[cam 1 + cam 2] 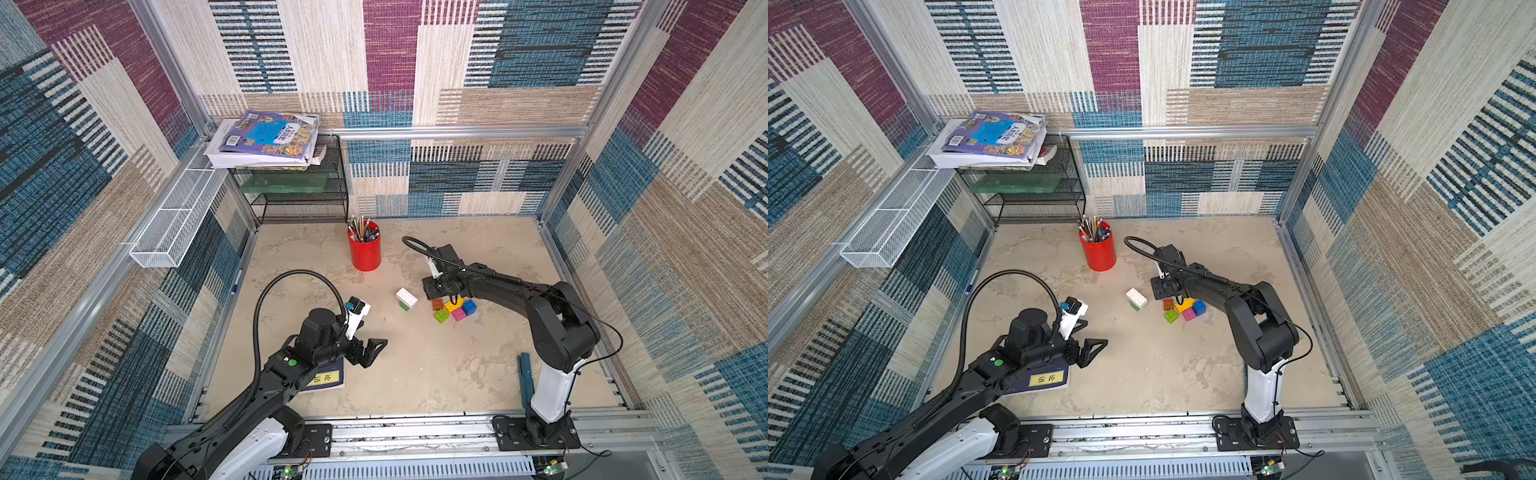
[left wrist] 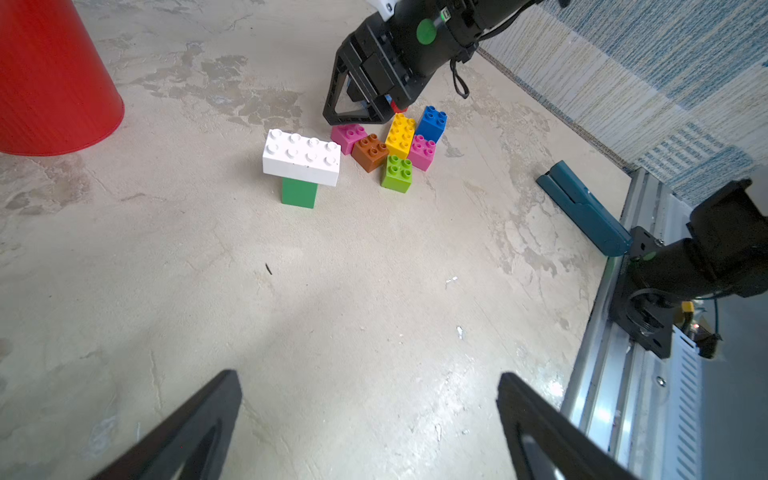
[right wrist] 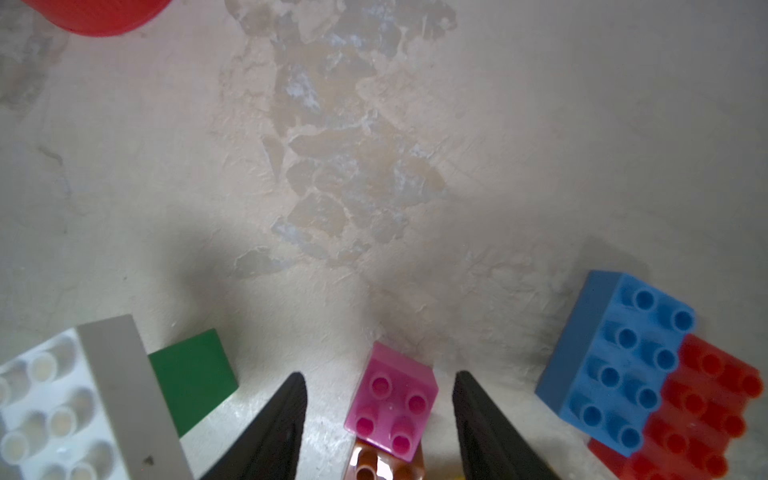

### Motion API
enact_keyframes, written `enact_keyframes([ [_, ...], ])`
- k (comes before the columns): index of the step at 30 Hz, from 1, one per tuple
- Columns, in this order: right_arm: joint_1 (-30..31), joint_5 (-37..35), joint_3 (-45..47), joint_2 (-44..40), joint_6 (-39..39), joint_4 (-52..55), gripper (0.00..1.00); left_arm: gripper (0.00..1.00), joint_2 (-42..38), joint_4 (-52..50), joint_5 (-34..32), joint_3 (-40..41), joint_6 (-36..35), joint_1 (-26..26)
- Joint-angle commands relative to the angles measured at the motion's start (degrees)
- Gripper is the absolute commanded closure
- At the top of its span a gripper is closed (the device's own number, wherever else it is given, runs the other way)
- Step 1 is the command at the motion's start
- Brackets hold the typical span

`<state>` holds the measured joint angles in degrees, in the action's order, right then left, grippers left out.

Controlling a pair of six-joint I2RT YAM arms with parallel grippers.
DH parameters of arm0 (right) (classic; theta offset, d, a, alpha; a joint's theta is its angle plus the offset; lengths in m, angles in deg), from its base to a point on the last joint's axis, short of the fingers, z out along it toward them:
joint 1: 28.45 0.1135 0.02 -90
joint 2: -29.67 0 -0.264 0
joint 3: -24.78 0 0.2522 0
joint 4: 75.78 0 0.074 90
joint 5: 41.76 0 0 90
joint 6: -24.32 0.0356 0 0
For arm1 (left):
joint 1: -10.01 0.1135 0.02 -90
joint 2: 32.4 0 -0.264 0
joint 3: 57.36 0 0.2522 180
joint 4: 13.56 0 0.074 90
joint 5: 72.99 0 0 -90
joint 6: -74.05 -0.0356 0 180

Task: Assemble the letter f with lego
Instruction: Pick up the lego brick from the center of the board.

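Observation:
The lego lies mid-table. A white oblong brick [image 1: 406,297] sits on a green one [image 2: 298,193]. Beside them is a cluster of brown [image 2: 370,151], yellow [image 2: 400,135], blue [image 2: 432,123], lime [image 2: 397,172] and two pink bricks. My right gripper [image 3: 379,376] points down over the cluster's far side, open. It straddles a pink brick [image 3: 392,409], with a gap on each side. A red brick [image 3: 706,411] lies against the blue one [image 3: 615,365]. My left gripper [image 2: 369,376] hangs open and empty over bare table, nearer the front left.
A red pencil cup [image 1: 365,249] stands behind the bricks. A teal clip-like tool [image 1: 525,378] lies by the right arm's base. A dark book [image 1: 328,376] lies under the left arm. A black wire shelf [image 1: 291,199] with books fills the back left corner.

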<state>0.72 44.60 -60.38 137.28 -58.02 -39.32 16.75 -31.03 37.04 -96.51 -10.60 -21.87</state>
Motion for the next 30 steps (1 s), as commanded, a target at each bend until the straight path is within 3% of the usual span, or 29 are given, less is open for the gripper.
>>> enact_keyframes([
  [1, 0.01, -1.56, -0.59, 1.05, 1.28, -0.15, 0.4, 0.01, 0.07, 0.87, 0.94, 0.01, -1.3, -0.11],
  [10, -0.21, -2.49, -0.24, 2.67, 2.05, 0.33, 0.41, 0.01, 0.16, 0.9, 0.62, 0.07, -1.21, -0.12],
  [30, 0.62, -2.74, 0.67, 1.99, 1.79, 0.61, 0.61, 0.01, -0.11, 0.85, 0.1, 0.25, -1.04, -0.2],
])
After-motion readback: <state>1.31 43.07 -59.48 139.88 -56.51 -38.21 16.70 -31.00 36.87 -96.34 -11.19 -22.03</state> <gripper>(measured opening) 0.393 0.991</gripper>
